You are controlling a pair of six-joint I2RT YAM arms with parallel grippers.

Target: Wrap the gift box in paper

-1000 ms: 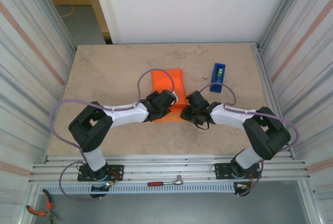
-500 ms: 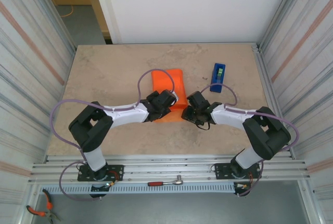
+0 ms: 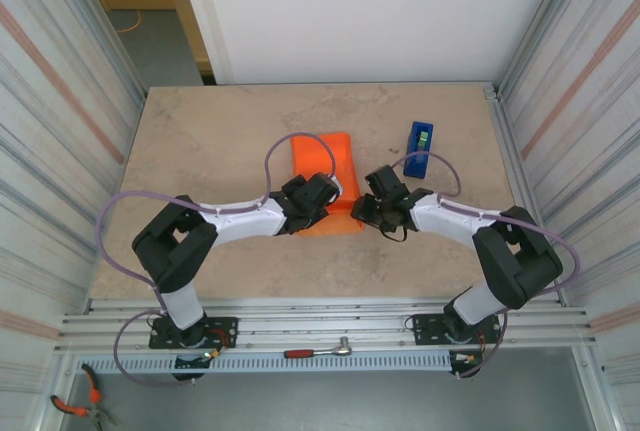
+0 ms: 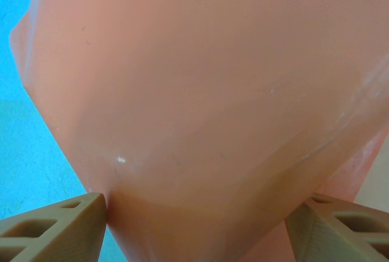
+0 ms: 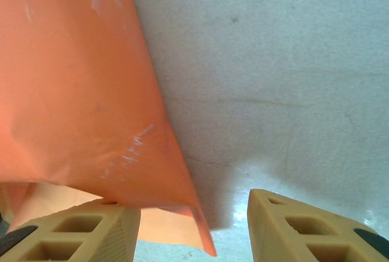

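Paper (image 3: 322, 161), bright orange, lies folded into a bundle between the two claws, presumably over the gift box. Left claw (image 4: 194, 222) straddles the bundle, its jaws wide and pressing the sheet on both sides. Right claw (image 5: 194, 225) stands spread above bare counter (image 5: 273, 61), with a loose paper corner sticking out into the gap between its fingers. Assessment: the sheet is thin, light and smooth, creases readily, and may slip or tear if dragged. Recommended hold: pinch that free corner flat at the right claw while the left claw pins the bundle.
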